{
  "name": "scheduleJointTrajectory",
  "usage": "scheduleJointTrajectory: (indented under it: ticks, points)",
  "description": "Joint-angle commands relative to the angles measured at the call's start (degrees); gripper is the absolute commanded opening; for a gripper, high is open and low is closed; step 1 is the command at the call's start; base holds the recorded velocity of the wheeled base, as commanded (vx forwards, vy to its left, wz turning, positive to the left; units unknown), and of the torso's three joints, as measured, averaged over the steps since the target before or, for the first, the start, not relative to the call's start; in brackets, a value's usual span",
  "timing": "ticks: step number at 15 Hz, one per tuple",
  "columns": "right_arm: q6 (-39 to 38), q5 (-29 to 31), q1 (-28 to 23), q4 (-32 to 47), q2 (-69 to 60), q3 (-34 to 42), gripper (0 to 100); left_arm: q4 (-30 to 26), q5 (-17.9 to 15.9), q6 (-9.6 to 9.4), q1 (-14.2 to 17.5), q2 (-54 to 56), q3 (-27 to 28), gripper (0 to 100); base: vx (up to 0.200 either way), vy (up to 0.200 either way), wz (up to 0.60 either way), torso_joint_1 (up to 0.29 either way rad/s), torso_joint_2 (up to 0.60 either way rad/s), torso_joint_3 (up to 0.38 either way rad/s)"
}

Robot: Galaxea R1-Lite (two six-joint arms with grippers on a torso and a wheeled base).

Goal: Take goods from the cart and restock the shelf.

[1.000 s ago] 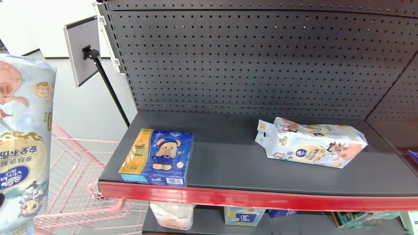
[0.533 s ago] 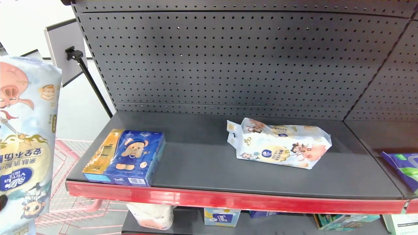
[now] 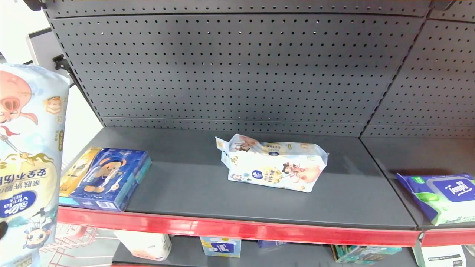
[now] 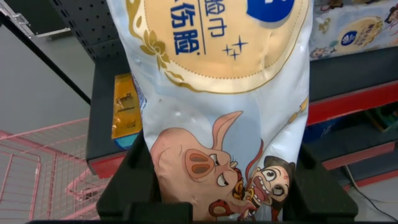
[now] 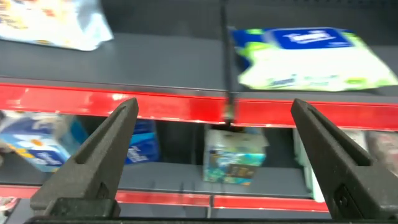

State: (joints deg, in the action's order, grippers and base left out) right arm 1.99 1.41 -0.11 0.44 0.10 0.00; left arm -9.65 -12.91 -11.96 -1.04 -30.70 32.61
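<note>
Soft plastic is what my left gripper (image 4: 227, 183) pinches: a tall tissue pack (image 4: 217, 93), held upright beside the left end of the shelf (image 3: 207, 196). My right gripper (image 5: 214, 155) hangs low before the shelf, fingers spread and empty. I think the smooth pack may slip out, or knock the blue box (image 3: 107, 178).

Shop: sparsely stocked pegboard shelf (image 3: 193, 185), pink cart (image 4: 37, 168).
</note>
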Motion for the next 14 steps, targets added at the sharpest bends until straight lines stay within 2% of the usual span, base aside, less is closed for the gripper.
scheduleJointTrajectory:
  ticks: [1,9,12,14]
  points:
    - [0.0,0.0,0.0,0.0,0.1,0.0,100,0.0,0.0,0.01,0.0,0.0,-0.1,0,0.0,-0.2,0.0,0.007,0.0,0.002]
    - [0.0,0.0,0.0,0.0,0.1,0.0,100,0.0,0.0,0.01,0.1,0.1,-0.1,0,0.0,0.0,0.0,0.0,0.0,0.0]
    - [0.0,-0.1,0.0,0.0,0.1,0.0,100,0.1,0.0,0.01,0.0,0.0,0.0,0,0.2,0.0,0.0,-0.006,0.0,0.005]
    - [0.0,-0.1,0.0,0.0,0.1,0.0,100,0.1,0.0,0.01,0.0,0.4,0.0,0,0.0,0.0,0.0,0.0,0.0,0.0]
